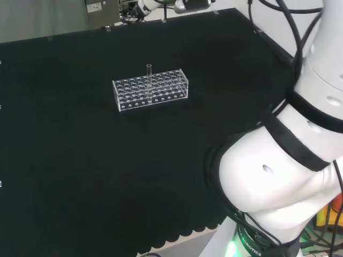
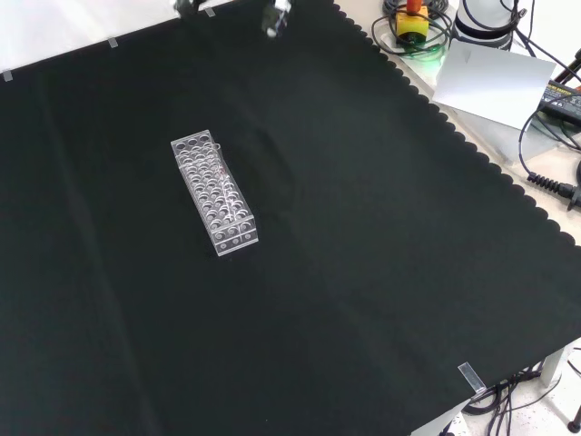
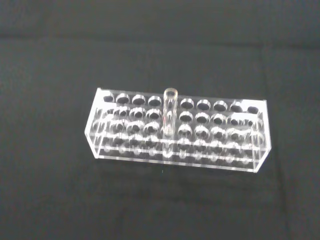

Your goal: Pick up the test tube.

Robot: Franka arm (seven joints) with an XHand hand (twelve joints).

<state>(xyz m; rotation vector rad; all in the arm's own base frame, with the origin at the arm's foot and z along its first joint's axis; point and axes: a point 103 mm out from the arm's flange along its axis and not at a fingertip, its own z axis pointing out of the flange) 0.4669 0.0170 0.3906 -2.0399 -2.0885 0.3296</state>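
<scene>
Rack (image 1: 151, 89): clear plastic, rectangular, pierced with rows of round holes; it stands flat on the black cloth (image 1: 80, 176).
Rack contents: one clear test tube (image 1: 149, 72), upright in a hole of the outermost row on one long side, about mid-length, its open mouth well above the rack's top plate. The other holes look empty.
Test tube contents: cannot tell; the glass is clear and no fill line shows.
Test tube, wrist view: the tube (image 3: 169, 111) and rack (image 3: 176, 131) sit ahead of the palm camera, well apart from it, with bare cloth all round them.
Hand (image 2: 277, 18): a blurred black and white part at the upper edge of the front view, well apart from the rack (image 2: 215, 191), with open cloth between them.
Hand state: empty; whether open or closed, cannot tell.
Contact: nothing touches the tube or the rack.
Arm: large white links (image 1: 289, 160) at the right of the head view, well apart from the rack.
</scene>
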